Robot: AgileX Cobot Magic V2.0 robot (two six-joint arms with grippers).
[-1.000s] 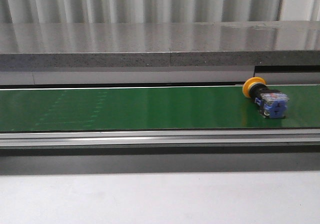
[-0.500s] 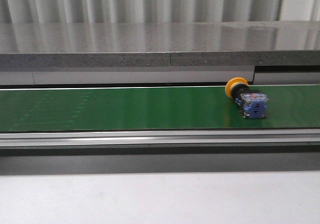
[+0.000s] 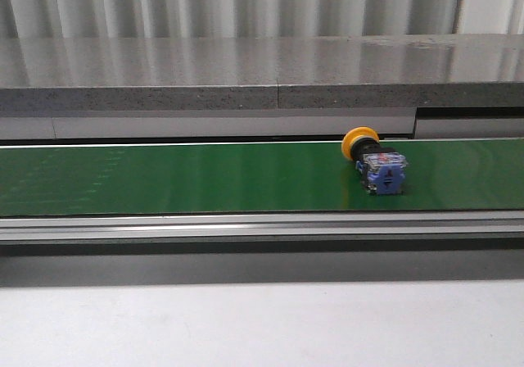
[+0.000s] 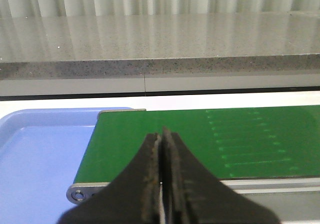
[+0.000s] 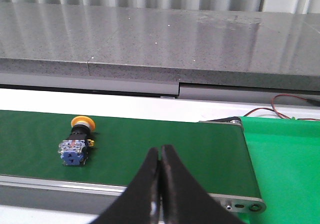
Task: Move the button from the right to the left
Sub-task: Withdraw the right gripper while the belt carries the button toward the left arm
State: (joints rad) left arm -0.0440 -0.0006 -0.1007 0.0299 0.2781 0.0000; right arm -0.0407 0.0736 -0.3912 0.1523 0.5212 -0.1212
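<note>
The button (image 3: 374, 160), with a yellow cap, black collar and blue-grey body, lies on its side on the green belt (image 3: 205, 178), right of the middle, cap toward the back. It also shows in the right wrist view (image 5: 76, 141). My right gripper (image 5: 160, 151) is shut and empty, hanging near the belt's front edge, apart from the button. My left gripper (image 4: 162, 134) is shut and empty over the belt's left end (image 4: 150, 144). Neither gripper shows in the front view.
A blue tray (image 4: 40, 154) lies past the belt's left end. A grey stone ledge (image 3: 262, 72) runs behind the belt. A metal rail (image 3: 262, 226) edges the belt's front. A bright green surface (image 5: 285, 154) and red wires (image 5: 295, 109) lie beyond the belt's right end.
The button has travelled leftward along the belt, keeping its pose. No gripper shows in the earlier frames.
</note>
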